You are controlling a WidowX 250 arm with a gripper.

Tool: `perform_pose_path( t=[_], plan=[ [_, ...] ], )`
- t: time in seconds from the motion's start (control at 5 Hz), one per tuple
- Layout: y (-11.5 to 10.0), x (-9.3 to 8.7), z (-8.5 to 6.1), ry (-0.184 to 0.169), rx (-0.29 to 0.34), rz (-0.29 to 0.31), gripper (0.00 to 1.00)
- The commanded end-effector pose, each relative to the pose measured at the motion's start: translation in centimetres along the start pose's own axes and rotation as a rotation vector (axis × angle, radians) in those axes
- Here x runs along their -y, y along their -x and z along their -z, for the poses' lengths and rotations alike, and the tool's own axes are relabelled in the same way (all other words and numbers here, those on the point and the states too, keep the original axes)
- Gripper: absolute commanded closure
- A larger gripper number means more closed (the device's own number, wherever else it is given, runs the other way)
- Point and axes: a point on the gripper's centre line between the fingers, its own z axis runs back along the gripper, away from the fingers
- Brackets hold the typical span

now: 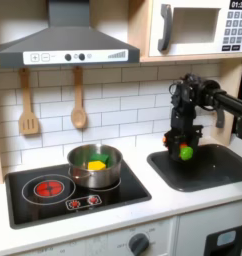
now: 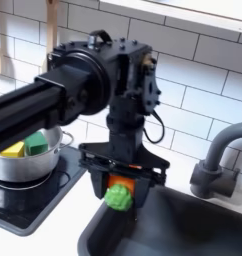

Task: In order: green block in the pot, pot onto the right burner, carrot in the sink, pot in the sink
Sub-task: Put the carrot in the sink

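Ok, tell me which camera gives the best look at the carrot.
The second exterior view: the carrot is close and large, its orange body pinched in the gripper above the sink, green end down. In the first exterior view the carrot is a small orange-green blur under the arm.

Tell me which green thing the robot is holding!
The carrot's green tip, held in the end effector over the sink. Orange sits right above it. The other green thing, the green block, lies in the pot beside a yellow piece.

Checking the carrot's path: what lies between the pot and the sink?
Bare white countertop between the pot and the sink in the first exterior view.
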Motion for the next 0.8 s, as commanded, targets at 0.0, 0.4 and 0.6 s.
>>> perform_pose_path(
  t=[0.0, 0.4, 0.6],
  plan=[
    [0.5, 2.4, 0.6, -0.004, -0.011, 0.086, 1.00],
    [0.1, 2.2, 2.3, -0.015, -0.064, 0.083, 1.00],
    [-0.1, 2.1, 2.6, -0.017, -0.071, 0.095, 0.00]
  ],
)
